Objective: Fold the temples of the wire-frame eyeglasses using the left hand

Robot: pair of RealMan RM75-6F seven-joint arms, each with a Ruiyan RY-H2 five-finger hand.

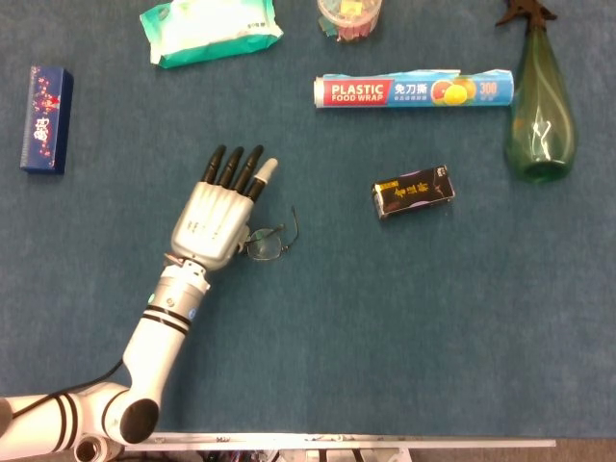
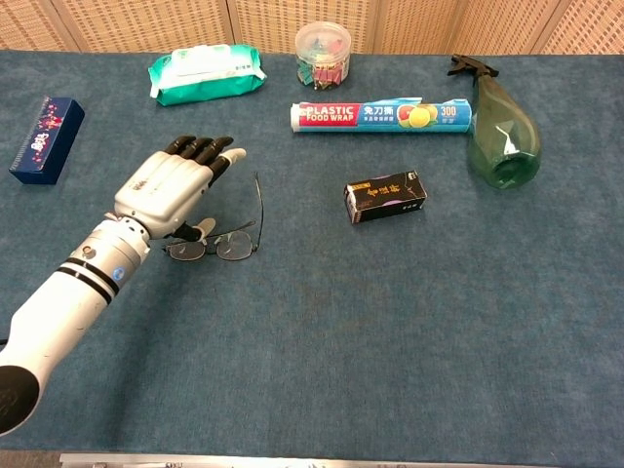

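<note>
We judge the thin wire-frame eyeglasses [image 2: 216, 242] light, springy and fragile; take the upright temple. Beside them, the silver left hand [image 2: 168, 191] hovers, fingers spread, holding nothing.

Table cloth [image 1: 385, 318] teal-blue; spray bottle [image 1: 540, 106] green; small box [image 1: 413, 192] black, gold print.

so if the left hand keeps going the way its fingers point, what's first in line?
Likely nothing: the left hand points up-table into the carpet gap beside the wipes pack.
</note>
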